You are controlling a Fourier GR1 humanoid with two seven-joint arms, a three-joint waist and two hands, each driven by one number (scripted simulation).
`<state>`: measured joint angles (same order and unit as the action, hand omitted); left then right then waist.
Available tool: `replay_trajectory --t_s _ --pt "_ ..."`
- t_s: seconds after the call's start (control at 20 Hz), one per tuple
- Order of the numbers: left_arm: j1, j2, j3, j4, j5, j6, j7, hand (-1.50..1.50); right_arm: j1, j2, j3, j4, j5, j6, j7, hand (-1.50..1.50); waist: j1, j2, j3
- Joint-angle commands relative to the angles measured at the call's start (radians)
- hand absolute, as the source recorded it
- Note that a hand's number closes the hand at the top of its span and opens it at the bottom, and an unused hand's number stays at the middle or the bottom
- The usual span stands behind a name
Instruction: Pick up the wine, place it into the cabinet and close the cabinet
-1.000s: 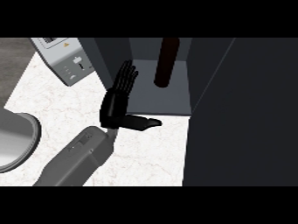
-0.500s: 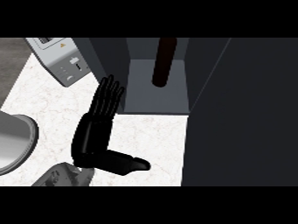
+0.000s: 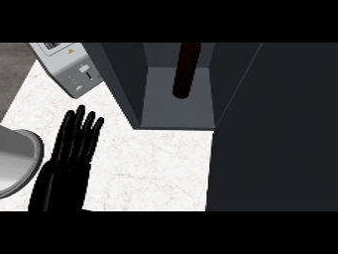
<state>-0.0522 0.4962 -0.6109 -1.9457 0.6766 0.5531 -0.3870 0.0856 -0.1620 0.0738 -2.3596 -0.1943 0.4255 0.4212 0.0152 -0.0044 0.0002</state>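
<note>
At the far left a grey rounded vessel (image 3: 7, 163) sits on the white bench (image 3: 157, 163); I cannot tell what kind it is. Just beside it the left hand (image 3: 67, 158) is flat and open, its fingers straight and pointing to 12 o'clock, holding nothing. At 12 o'clock from the hand is a toaster (image 3: 73, 69). At about 1 o'clock from the hand is the open cabinet (image 3: 124, 79), with the wine bottle (image 3: 186, 69) standing on its floor, apart from both side walls. The bottle stands upright on its base, neck up, so its long axis runs 6 to 12 o'clock in this view. Being glass and presumably full, it is likely heavy, stiff, smooth and breakable, and best gripped round the wide body rather than the neck. A broad dark panel (image 3: 288, 129) fills the right side, likely the door yet to be closed.
</note>
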Motion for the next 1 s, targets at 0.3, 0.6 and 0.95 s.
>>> replay_trajectory --t_s 0.3,0.6,0.95 --pt "0.308 0.180 0.218 -0.199 0.080 -0.110 -0.051 -1.50 0.103 0.000 0.206 -0.134 -0.132 0.031 0.171 1.50 0.001 -0.001 -0.001" --pt "0.495 0.180 0.325 -0.190 0.117 -0.261 -0.156 -1.50 0.079 0.057 0.388 -0.199 -0.035 -0.050 0.260 1.50 -0.004 -0.001 -0.002" --pt "0.585 0.225 0.525 -0.164 0.228 -0.424 -0.166 -1.50 -0.111 0.160 0.675 -0.048 0.263 -0.216 0.238 1.50 -0.004 -0.001 -0.002"
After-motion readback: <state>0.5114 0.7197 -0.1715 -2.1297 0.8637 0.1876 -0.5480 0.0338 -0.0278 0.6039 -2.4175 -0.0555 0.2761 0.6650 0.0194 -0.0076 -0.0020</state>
